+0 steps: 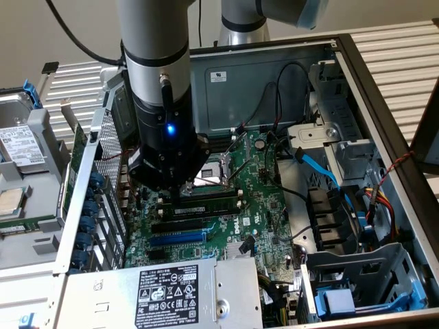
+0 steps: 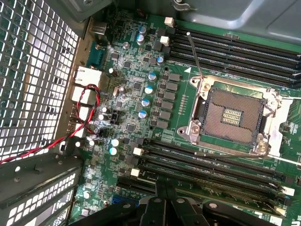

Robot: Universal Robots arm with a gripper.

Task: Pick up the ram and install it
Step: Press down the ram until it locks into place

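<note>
so i'm hanging down inside the open pc case (image 1: 384,103), and it's a tight spot. on the exterior view's left there's the perforated metal wall (image 2: 33,61) and a row of blue card clips (image 1: 92,212) right beside my wrist housing. toward the camera sits the power supply (image 1: 171,291) with its big label, boxing in the motherboard (image 1: 264,199) from that side. on the exterior view's right the drive cage (image 1: 329,144) and a mess of cables, including a blue sata lead (image 1: 322,168), crowd the board's edge. the only real open room is straight up out of the case.

my pincer (image 1: 180,193) is closed all the way down, jaws together, tip sitting right at the memory slots next to the cpu socket (image 1: 212,175). in the wrist view the dark fingers (image 2: 155,207) hang over the black slots (image 2: 207,165) beside the open socket (image 2: 233,115), with a red-and-black twisted wire (image 2: 87,110) looping near the rear ports.

the ram (image 1: 209,204) is a long dark-green stick lying along the slot line just under my tip, running out toward the exterior view's right, parallel to the blue expansion slot (image 1: 178,238) closer to the power supply. it looks down in the slot row. can't tell from here if my fingers are pressing on its top edge or just hovering above it.
</note>
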